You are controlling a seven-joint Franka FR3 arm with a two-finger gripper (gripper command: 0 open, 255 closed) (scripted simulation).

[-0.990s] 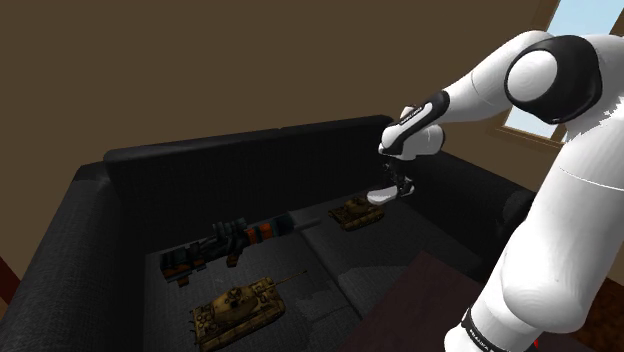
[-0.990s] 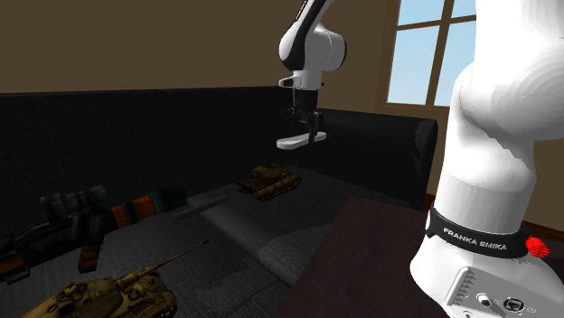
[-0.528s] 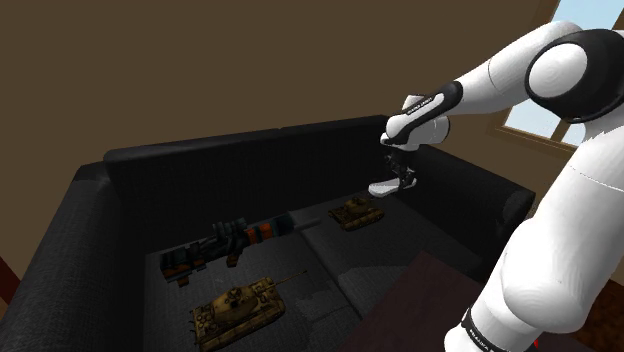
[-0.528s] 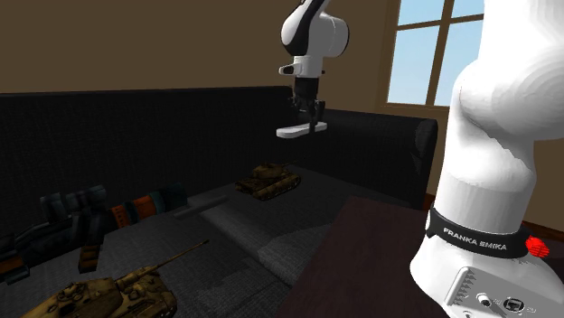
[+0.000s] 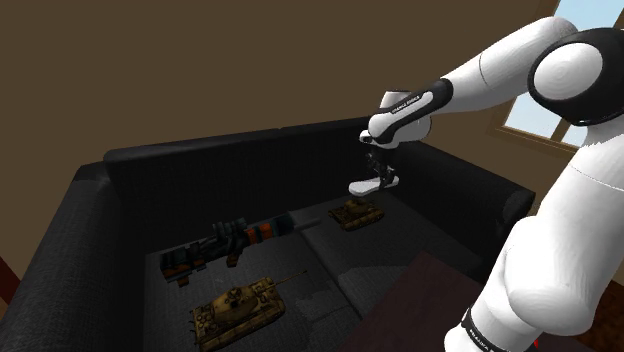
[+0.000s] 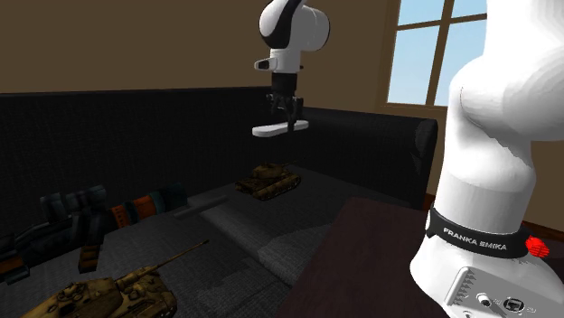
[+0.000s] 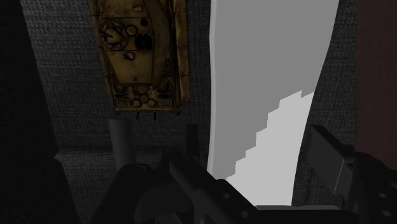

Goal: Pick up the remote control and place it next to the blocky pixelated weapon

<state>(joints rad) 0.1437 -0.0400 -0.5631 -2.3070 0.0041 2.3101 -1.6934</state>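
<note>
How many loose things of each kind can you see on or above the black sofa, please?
Tan camouflaged toy tanks: 2
Dark blocky pixelated weapon: 1
Plain white remote control: 1
Total: 4

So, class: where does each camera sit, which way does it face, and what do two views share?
Shoulder view: beside the stand, looking down onto the sofa; arm reaches left.
Second exterior view: behind the arm, facing the sofa's backrest; arm at right.
Wrist view: on the gripper, which shows, looking down at a tank.
Shared: white remote control above that tank.
</note>
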